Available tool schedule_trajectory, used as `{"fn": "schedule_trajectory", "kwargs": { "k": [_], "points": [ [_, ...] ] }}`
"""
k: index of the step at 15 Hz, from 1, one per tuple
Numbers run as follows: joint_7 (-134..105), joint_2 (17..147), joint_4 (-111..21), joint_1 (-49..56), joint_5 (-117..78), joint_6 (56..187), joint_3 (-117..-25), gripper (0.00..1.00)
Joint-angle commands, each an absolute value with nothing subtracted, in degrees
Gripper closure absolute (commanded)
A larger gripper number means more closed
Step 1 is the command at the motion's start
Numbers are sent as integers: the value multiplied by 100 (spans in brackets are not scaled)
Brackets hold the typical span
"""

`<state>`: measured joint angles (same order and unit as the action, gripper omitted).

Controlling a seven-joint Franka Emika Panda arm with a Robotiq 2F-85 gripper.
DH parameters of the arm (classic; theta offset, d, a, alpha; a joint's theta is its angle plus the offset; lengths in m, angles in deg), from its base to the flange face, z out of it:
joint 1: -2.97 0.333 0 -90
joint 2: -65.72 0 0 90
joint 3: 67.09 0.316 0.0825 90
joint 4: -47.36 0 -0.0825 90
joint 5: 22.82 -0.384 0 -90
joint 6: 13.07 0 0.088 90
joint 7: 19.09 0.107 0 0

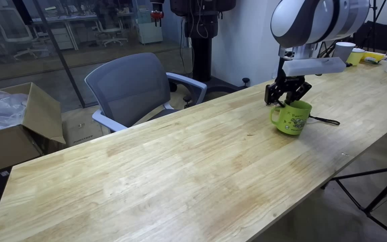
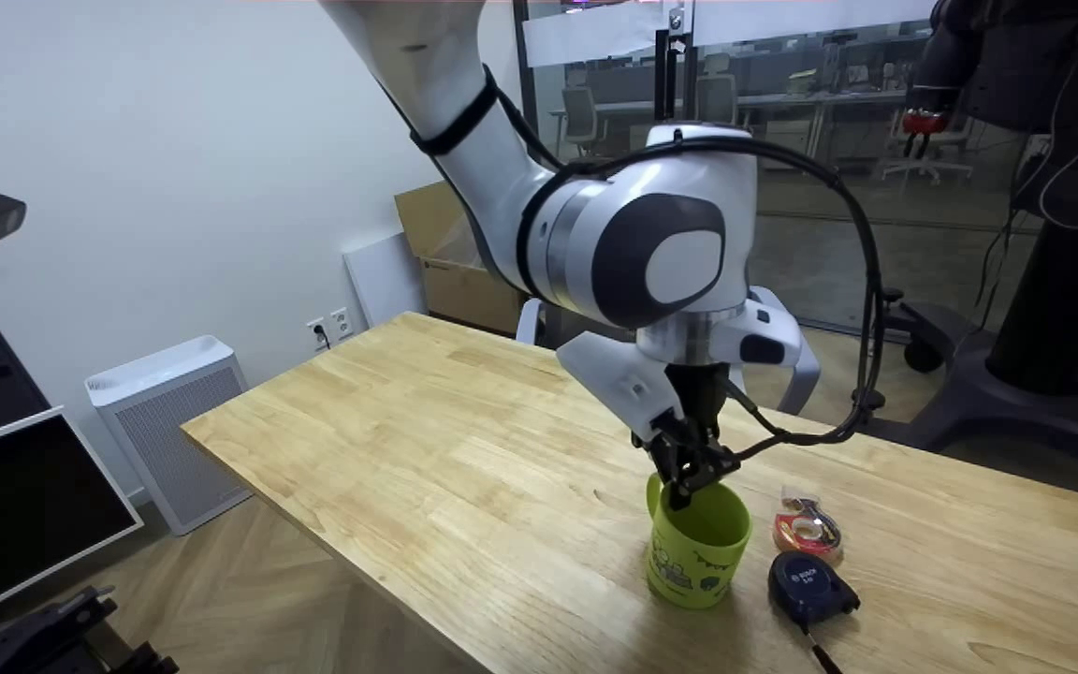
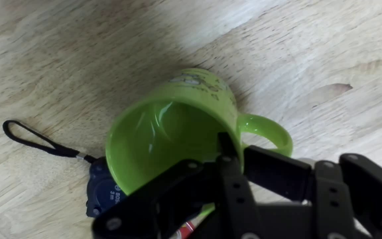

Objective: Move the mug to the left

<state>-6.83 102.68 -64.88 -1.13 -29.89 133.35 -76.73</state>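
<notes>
1. Long, pale, plank-patterned wooden surface (image 1: pixel 139 188): in an exterior view it stretches from the near left to the far right.
2. White jointed robot arm (image 2: pixel 492 187) with dark grey panels: in an exterior view it reaches down over the right part of the surface.
3. Grey mesh-backed office chair (image 1: pixel 128 87) with pale armrests: just beyond the far edge of the surface.
4. Open brown cardboard box (image 1: pixel 5 148): left of the chair, with crumpled clear plastic (image 1: pixel 10 109) inside.
5. Black two-fingered claw (image 3: pixel 241 152): pointing down, clamped on the wall of a small lime-green mug (image 1: pixel 289 119) with a side handle and darker printed drawings (one finger inside the rim, the other outside, close by the handle).
6. The mug: on the right part of the scene in an exterior view, handle to the left, mouth up; whether its base touches the surface I cannot tell.
7. Dark blue rounded tape measure (image 2: pixel 806 590), marked BOSCH: just right of the mug in an exterior view.
8. Small ring-shaped object in red and clear plastic (image 2: pixel 793 538): just on the far side of the tape measure (contact between the two is unclear).
9. Thin black looped strap (image 3: pixel 63 152): attached to the tape measure, lying on the surface.
</notes>
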Motion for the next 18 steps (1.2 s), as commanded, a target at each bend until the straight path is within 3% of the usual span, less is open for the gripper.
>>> {"fn": "schedule_trajectory", "kwargs": {
  "k": [1,18],
  "points": [
    [-335,10177,-6238,70,-2808,13110,-7737,97],
    [-203,10141,-6103,571,-2808,12748,-7422,97]
  ]
}}
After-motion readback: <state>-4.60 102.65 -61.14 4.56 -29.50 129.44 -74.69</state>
